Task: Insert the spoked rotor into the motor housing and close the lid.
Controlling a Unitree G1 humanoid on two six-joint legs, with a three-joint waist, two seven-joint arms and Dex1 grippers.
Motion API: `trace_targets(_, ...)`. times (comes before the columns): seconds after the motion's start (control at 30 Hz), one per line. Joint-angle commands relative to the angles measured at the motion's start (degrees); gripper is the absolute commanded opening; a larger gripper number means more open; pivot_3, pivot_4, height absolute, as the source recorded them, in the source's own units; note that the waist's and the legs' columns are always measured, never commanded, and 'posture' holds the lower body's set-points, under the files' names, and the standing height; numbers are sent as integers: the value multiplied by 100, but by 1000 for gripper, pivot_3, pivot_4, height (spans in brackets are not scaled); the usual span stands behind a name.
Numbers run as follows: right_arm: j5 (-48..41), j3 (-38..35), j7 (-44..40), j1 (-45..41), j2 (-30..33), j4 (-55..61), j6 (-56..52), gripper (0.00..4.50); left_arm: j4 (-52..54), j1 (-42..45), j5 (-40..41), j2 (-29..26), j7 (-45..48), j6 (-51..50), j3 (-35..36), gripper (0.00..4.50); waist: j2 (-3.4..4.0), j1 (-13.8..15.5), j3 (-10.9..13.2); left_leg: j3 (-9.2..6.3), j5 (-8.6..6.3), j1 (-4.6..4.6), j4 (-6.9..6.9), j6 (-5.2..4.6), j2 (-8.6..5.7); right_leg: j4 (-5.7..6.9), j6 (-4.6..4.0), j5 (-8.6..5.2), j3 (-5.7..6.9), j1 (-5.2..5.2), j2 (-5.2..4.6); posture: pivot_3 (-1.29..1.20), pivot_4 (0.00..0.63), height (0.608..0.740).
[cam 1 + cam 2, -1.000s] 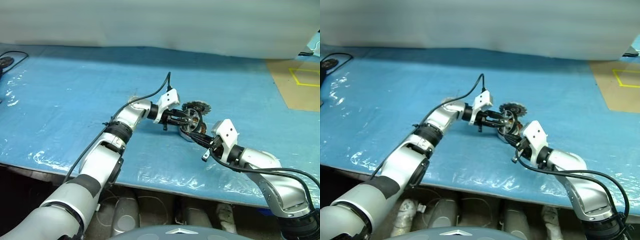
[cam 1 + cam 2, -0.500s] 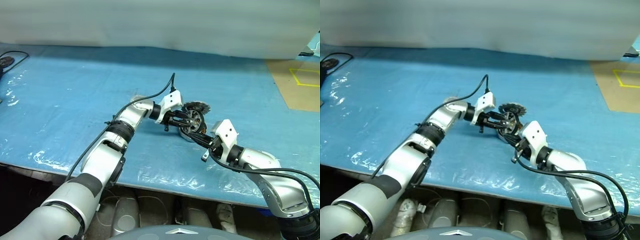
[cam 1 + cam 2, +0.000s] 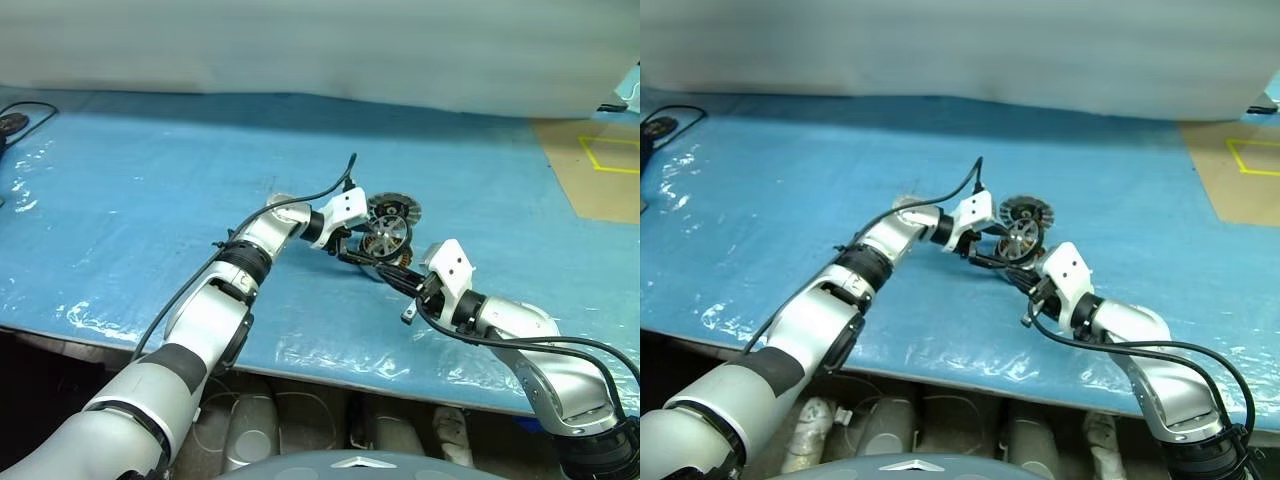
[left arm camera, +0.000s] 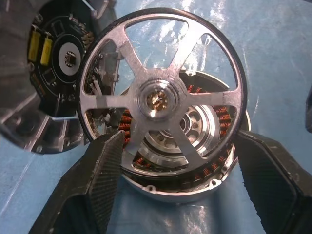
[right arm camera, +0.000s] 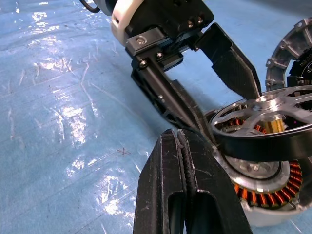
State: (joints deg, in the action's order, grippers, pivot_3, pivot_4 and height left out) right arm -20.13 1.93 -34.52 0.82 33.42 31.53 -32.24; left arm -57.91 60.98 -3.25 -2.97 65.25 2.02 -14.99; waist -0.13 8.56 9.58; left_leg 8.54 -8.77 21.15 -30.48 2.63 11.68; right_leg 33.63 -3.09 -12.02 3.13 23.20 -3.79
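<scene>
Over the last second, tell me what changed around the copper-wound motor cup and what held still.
The left gripper opened: its black fingers now stand apart from the shiny silver spoked rotor, which sits tilted, not fully seated, over the shallow silver-grey motor housing. The left wrist nudged slightly towards the ribbed grey lid. Unchanged: the housing, the lid behind it, and the right gripper, shut beside the housing.

Spoked rotor (image 4: 163, 97) over motor housing (image 4: 195, 168); lid (image 4: 44, 73) just beside
</scene>
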Motion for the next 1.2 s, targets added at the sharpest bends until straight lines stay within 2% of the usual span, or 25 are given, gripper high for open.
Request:
trace_targets(0.03,4,-9,37,-11,-35,195,68,0,270,234,360,-31,91,-74,359,3688,0,0,0,0,0,0,0,0,0,0,0,0,0,0,0,0,150,740)
trace_targets(0.33,5,0,-20,-93,-27,67,111,0,1716,-407,1160,-406,1392,-950,489,3688,1,-10,0,1,0,0,7,0,2,-2,-23,11,0,3,0,0,150,740)
trace_targets(0.57,-26,-9,-61,-330,-56,-39,136,0,2509,-722,1566,-756,1597,-1766,579,3688,3,-15,1,2,0,0,5,-1,4,-1,-23,11,0,4,-1,0,150,740)
trace_targets(0.73,-31,-48,-35,-426,-84,-142,146,0,2760,-1017,1646,-991,1186,-1824,745,3688,4,-48,1,3,0,0,9,0,4,-3,-24,11,0,5,0,0,150,740)
trace_targets(0.9,216,51,481,-586,-480,-641,58,0,3165,-1480,1958,-1028,505,-2263,1166,3688,5,-131,2,3,0,7,9,1,4,-2,-25,11,0,10,0,0,150,740)
trace_targets(1.03,526,142,696,-619,-804,-1245,479,0,3770,-2046,2065,-1064,169,-2450,1195,3688,5,-152,2,3,0,6,9,2,5,-3,-25,10,0,10,0,0,150,740)
trace_targets(1.2,640,127,687,-996,-964,-1577,599,0,4077,-2297,2120,-1164,-67,-2669,1147,3688,8,-169,4,4,0,15,9,1,7,-2,-25,10,0,21,1,0,150,740)
